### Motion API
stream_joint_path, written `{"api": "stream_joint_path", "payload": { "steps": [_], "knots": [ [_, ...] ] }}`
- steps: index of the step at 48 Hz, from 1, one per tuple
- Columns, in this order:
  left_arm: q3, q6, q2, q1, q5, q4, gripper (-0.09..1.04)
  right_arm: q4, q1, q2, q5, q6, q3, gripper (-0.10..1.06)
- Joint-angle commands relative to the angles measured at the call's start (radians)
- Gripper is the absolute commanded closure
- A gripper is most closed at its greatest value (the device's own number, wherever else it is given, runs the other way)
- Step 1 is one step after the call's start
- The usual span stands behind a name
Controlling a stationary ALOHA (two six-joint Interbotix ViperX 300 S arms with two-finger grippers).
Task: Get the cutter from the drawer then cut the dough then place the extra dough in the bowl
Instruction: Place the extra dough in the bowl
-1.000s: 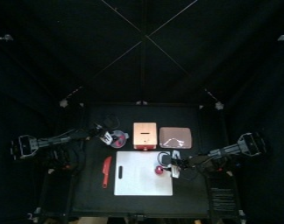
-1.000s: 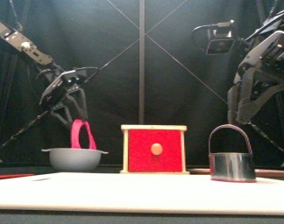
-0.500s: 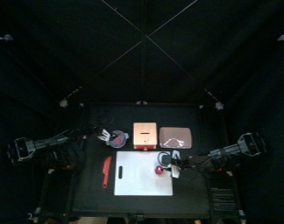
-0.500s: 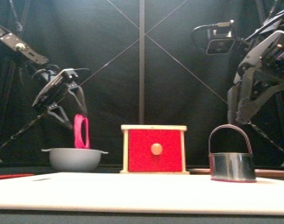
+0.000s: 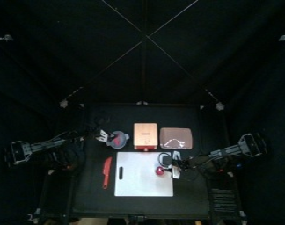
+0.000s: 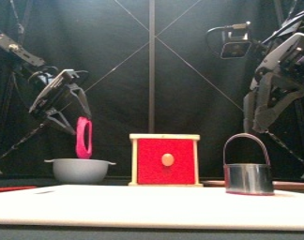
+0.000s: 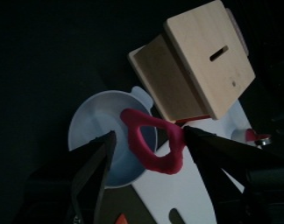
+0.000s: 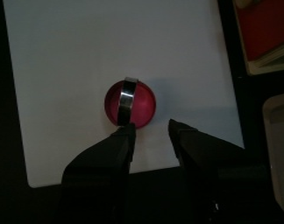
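A pink dough ring hangs upright just over the blue-grey bowl, and my left gripper is shut on its top. The left wrist view shows the ring between the jaws, over the bowl. The metal cutter stands on the white cutting board, right of the red drawer front. A round red dough disc lies on the board just ahead of my right gripper, which is open and holds nothing.
The wooden box stands at the back, a flat pinkish tray to its right. A long red thing lies left of the board. The right arm hangs above the cutter.
My left gripper has lifted the dough ring a little and drawn it leftward; its lower end no longer dips into the bowl. The right arm has not moved.
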Motion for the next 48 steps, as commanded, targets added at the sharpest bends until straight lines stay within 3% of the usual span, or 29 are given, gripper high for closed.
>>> {"api": "stream_joint_path", "payload": {
  "steps": [1,48],
  "knots": [
    [-0.011,0.008,0.0,0.011,-0.011,-0.043,-0.01,-0.005,-0.002,-0.014,-0.006,0.0,-0.015,0.21],
    [-0.011,0.014,0.0,0.015,-0.012,-0.066,-0.01,-0.005,0.0,-0.014,-0.006,0.0,-0.012,0.21]
  ]
}}
